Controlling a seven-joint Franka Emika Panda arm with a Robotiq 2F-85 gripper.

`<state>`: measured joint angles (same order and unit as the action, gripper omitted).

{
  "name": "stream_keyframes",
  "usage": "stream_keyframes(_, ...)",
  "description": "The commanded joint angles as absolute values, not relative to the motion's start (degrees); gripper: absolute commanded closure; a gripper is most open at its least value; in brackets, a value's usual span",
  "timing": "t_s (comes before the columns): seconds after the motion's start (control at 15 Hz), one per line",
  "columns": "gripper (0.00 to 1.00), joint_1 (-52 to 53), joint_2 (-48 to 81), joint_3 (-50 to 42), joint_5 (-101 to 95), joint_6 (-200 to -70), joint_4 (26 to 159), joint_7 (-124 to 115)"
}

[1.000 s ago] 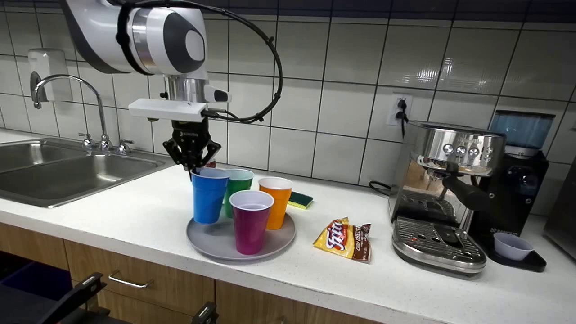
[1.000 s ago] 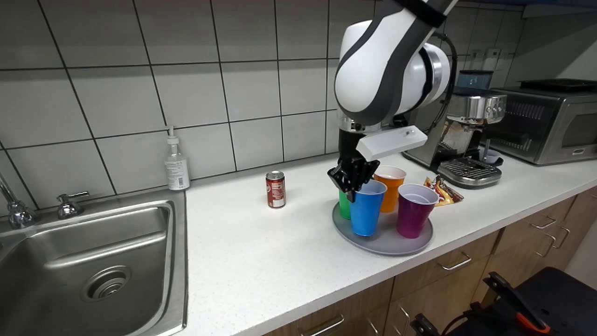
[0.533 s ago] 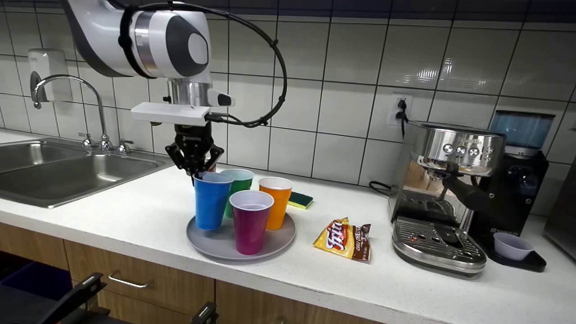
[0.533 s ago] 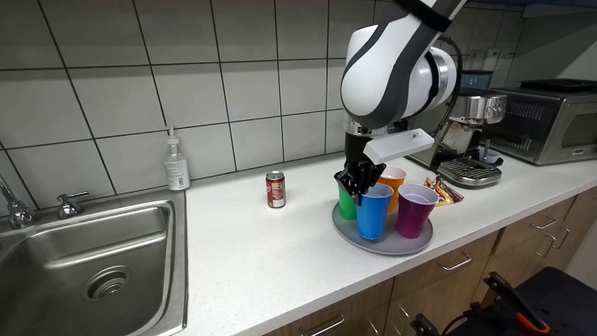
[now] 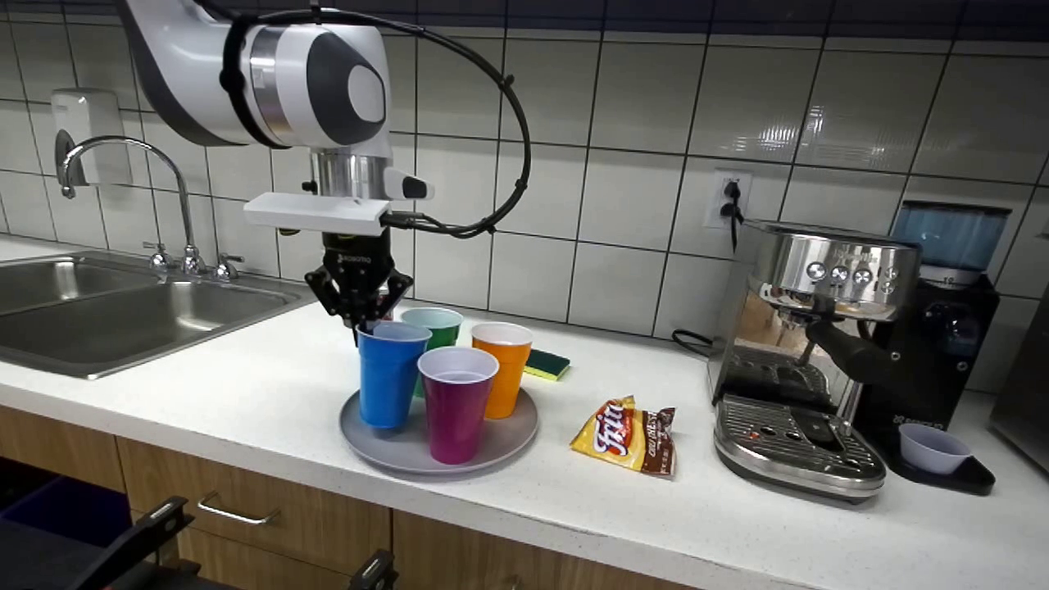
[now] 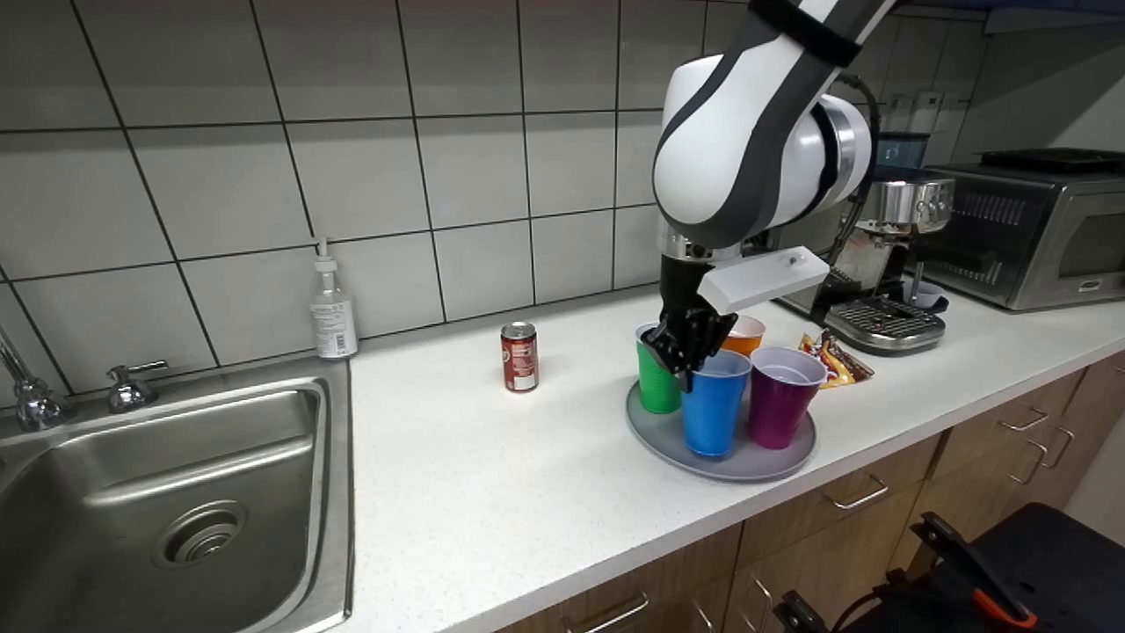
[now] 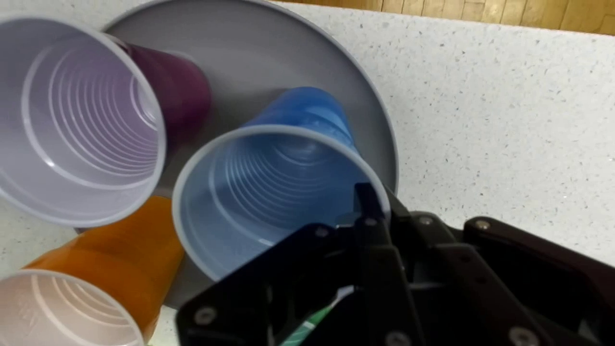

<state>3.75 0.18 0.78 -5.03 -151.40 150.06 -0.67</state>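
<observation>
A white kitchen countertop (image 5: 246, 385) is backed by a wall of pale tiles (image 5: 615, 205). Left of centre in an exterior view, a blue plastic cup (image 5: 388, 381) is held upright or nearly so over the left part of a round grey plate (image 5: 504, 447); whether its base touches the plate cannot be told. The cup's rim is pinched by the black gripper (image 7: 383, 202), right of centre in the wrist view, with one finger inside the cup and one outside. The cup can be judged light, thin-walled, smooth and easily squeezed out of shape; it is probably best held gently by its lipped rim. On the same plate, a purple cup (image 5: 457, 418) is placed to its right in the frame, an orange cup (image 5: 508, 373) farther right and behind, and a green cup (image 6: 657, 387) behind it. Farther right, a snack packet (image 5: 627, 436) and an espresso machine (image 5: 787, 283) are seen. In an exterior view, a red can (image 6: 519, 359) is shown near the centre and a steel sink (image 6: 338, 492) at lower left.
</observation>
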Motion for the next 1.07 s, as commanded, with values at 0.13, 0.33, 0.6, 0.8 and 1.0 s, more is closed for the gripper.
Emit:
stream_keyframes(0.13,0.99,2.80,-1.52,0.92,-6.43,-152.17,151.72,0.42)
stream_keyframes(0.33,0.99,2.80,-1.33,0.92,-6.20,-152.24,151.76,0.36)
stream_keyframes(0.6,0.99,2.85,-1.24,0.98,-5.67,-152.98,151.95,0.42)
stream_keyframes(0.8,0.99,2.86,-1.12,0.99,-5.87,-154.71,152.31,0.02)
stream_keyframes(1.0,0.99,2.85,-0.80,0.98,-6.07,-155.81,152.50,-0.16)
